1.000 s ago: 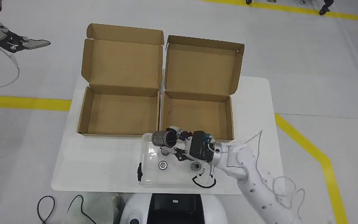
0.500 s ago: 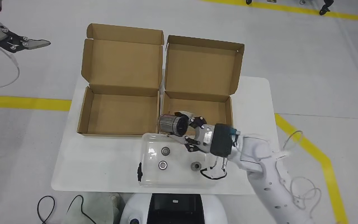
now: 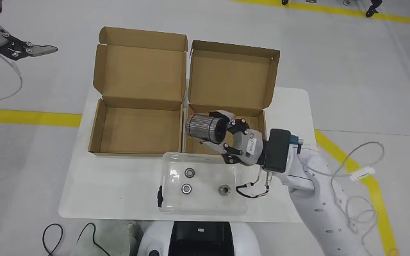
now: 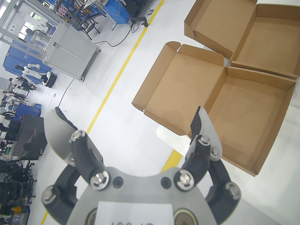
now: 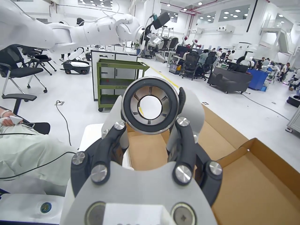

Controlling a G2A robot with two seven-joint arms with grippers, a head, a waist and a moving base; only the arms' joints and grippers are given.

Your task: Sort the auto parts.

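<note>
My right gripper (image 3: 216, 131) is shut on a ribbed metal cylinder (image 3: 204, 127), a hollow bearing sleeve, and holds it in the air over the front-left part of the right cardboard box (image 3: 246, 131). In the right wrist view the sleeve's ring face (image 5: 127, 108) sits between the fingers of that gripper (image 5: 152, 106), with the open box (image 5: 234, 183) below. Three small round metal parts (image 3: 189, 172) (image 3: 186, 188) (image 3: 223, 189) lie in the clear tray (image 3: 168, 198). My left gripper (image 3: 40, 46) (image 4: 129, 118) hangs open with nothing in it, far left of the table, off its edge.
The left cardboard box (image 3: 138, 130) (image 4: 246, 118) stands open beside the right one, both with lids folded back. The clear tray sits at the table's front edge. White table surface (image 3: 109, 185) lies bare left of the tray. A cable (image 3: 359, 173) loops off the right arm.
My right gripper has lifted the metal cylinder out of the clear tray and carried it back and to the right, over the right box. The left arm has kept still.
</note>
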